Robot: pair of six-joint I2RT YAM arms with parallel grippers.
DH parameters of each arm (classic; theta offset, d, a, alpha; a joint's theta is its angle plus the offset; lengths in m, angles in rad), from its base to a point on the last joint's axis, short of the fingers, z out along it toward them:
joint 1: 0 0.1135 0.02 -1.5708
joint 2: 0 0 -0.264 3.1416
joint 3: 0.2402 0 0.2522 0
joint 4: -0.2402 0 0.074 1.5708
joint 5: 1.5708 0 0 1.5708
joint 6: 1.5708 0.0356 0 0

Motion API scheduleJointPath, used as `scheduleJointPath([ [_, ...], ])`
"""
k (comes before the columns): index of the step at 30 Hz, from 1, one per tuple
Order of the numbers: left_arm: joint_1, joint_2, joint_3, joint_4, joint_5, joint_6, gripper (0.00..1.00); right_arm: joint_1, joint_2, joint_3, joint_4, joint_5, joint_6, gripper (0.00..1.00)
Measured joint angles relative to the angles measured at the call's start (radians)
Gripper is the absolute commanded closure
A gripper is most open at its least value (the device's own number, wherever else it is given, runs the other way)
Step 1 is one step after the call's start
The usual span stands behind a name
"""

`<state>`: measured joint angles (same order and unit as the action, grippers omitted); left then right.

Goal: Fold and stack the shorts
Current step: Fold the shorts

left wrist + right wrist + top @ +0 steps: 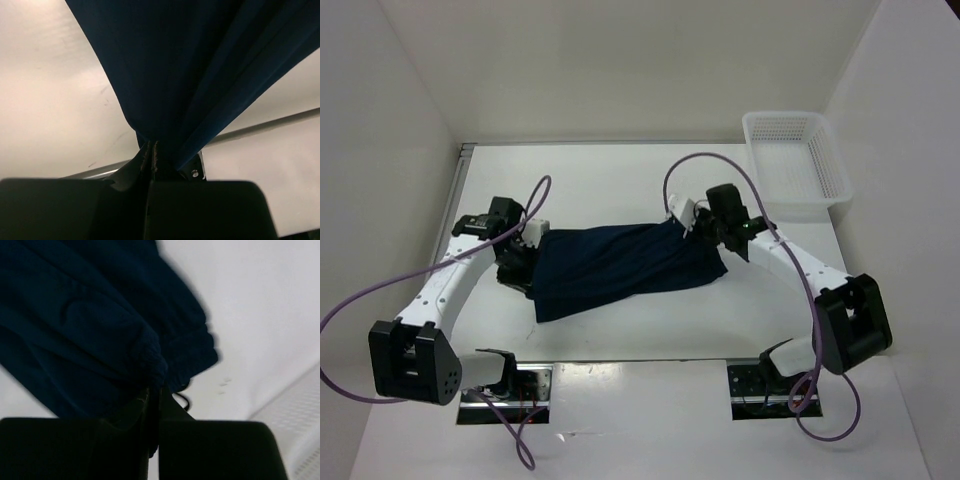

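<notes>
one white mesh basket (795, 165) is seen at the far right corner of the white table (610, 175), well apart from the shorts (620, 268). the shorts are held stretched across the table's middle. the left gripper (532, 240) is pinched on one end of the cloth, the right gripper (688, 225) on the gathered waistband. purple cables (710, 160) are looped over the arms, and the table is enclosed by white walls (650, 60).

We see the dark navy blue soft cloth shorts (620, 268) stretched across the middle of the white flat surface (610, 175), between the left end effector (528, 243) at their left end and the right end effector (688, 228) at their right. The white mesh plastic basket (798, 165) sits at the far right corner, well apart from them.
</notes>
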<state>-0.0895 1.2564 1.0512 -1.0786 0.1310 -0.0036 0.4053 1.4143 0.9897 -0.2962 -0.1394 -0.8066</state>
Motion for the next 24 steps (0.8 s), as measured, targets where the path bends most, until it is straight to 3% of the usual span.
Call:
scheduleJointPath([
  [5,-0.034,0.0,-0.103,0.025,-0.028,0.0,1.0,0.047,-0.031,-0.164,-0.093,0.004,-0.063,0.97],
  [10,-0.063,0.017,-0.119,0.049,-0.045,0.0,1.0,0.051,-0.069,-0.199,-0.146,0.022,-0.107,0.44],
  [11,-0.075,0.026,-0.119,0.056,-0.048,0.0,1.0,0.051,-0.077,-0.199,-0.154,0.026,-0.109,0.41],
  [17,-0.12,0.084,-0.119,0.086,-0.069,0.0,1.0,0.045,-0.09,-0.126,-0.251,0.007,-0.039,0.32],
  [24,-0.122,0.089,-0.119,0.098,-0.082,0.0,1.0,0.032,-0.101,0.066,-0.275,-0.119,0.207,0.4],
])
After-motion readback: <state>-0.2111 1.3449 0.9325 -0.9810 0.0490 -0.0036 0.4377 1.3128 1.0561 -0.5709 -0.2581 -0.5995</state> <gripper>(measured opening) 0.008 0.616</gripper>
